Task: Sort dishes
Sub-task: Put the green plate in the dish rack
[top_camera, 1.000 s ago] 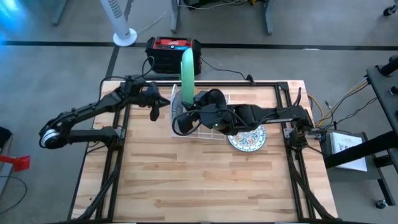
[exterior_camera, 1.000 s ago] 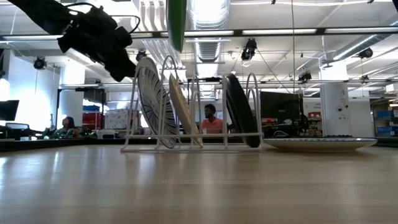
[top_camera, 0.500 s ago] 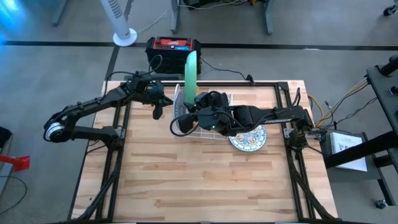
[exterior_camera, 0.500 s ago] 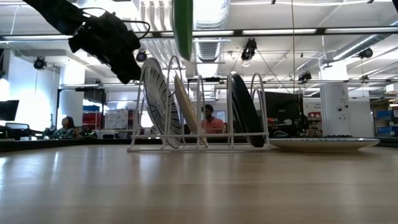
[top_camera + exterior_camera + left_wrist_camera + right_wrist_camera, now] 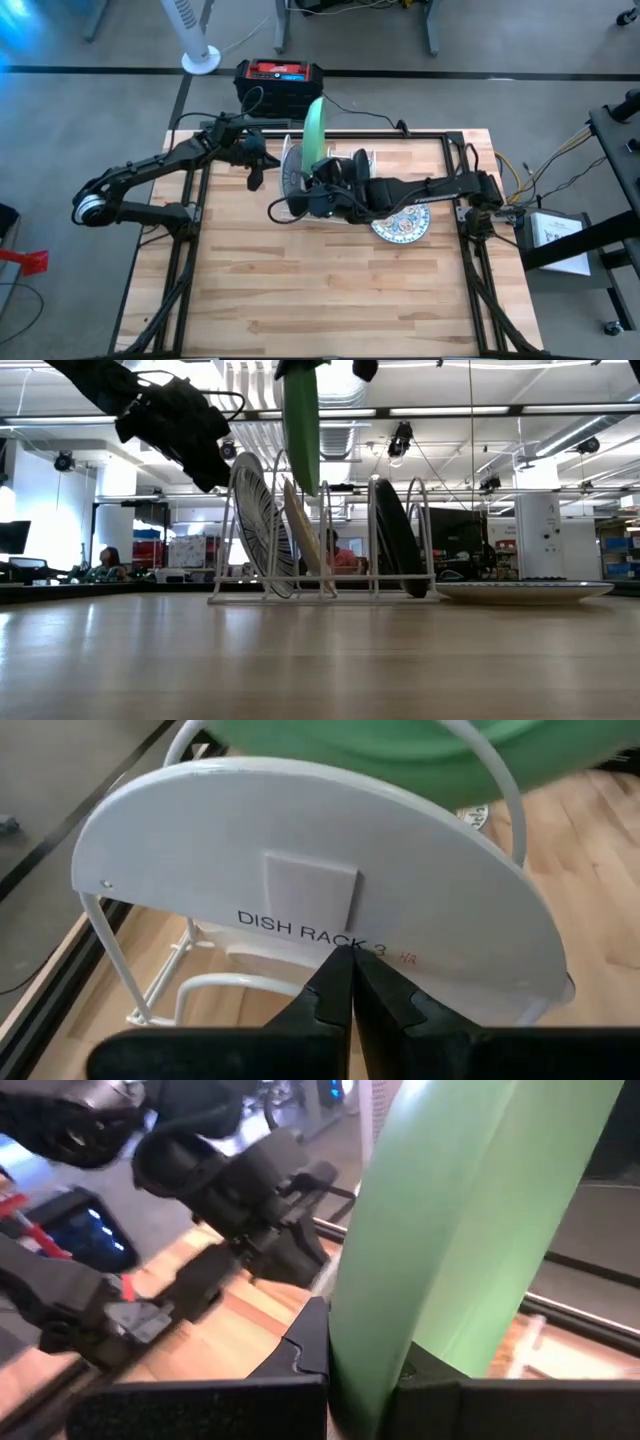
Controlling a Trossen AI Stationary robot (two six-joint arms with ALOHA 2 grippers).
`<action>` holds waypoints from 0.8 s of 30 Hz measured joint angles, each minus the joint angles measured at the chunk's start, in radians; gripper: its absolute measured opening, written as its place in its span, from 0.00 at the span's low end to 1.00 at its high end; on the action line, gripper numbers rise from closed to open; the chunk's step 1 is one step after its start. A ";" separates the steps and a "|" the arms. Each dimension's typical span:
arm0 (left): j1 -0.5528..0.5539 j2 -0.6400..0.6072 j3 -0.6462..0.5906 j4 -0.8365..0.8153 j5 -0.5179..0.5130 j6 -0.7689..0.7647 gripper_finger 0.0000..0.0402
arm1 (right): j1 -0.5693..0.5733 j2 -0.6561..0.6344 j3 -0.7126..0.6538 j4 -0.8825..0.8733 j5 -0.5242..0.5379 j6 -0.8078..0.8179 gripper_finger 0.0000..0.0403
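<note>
Green plate edge-on above rack

You've got the light green plate on edge, raised above centre frame; striped plate, mustard plate, dark plate upright below; floral plate flat, centre-right.

A grey concrete floor surrounds the wooden table, with a white pedestal fan and a black-and-red box with trailing cables just beyond the far edge. At table height the room opens into a large workshop with bright strip lights, silver ceiling ducts and white walls. Two seated people show far back among desks, monitors and shelving.
</note>
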 joint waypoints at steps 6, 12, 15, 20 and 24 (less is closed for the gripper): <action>-0.020 0.000 0.000 0.003 -0.006 0.011 0.00 | -0.024 0.000 -0.052 0.090 -0.047 -0.024 0.01; -0.021 0.000 0.000 0.007 -0.004 0.012 0.00 | -0.033 -0.002 -0.091 0.128 -0.063 -0.020 0.01; -0.024 0.000 0.002 0.006 -0.005 0.013 0.00 | -0.035 -0.002 -0.095 0.140 -0.067 -0.020 0.01; -0.033 0.002 0.012 0.005 -0.002 0.016 0.00 | -0.034 -0.002 -0.095 0.141 -0.069 -0.020 0.01; -0.035 0.002 0.012 0.007 -0.014 0.031 0.00 | -0.034 -0.002 -0.095 0.143 -0.071 -0.018 0.00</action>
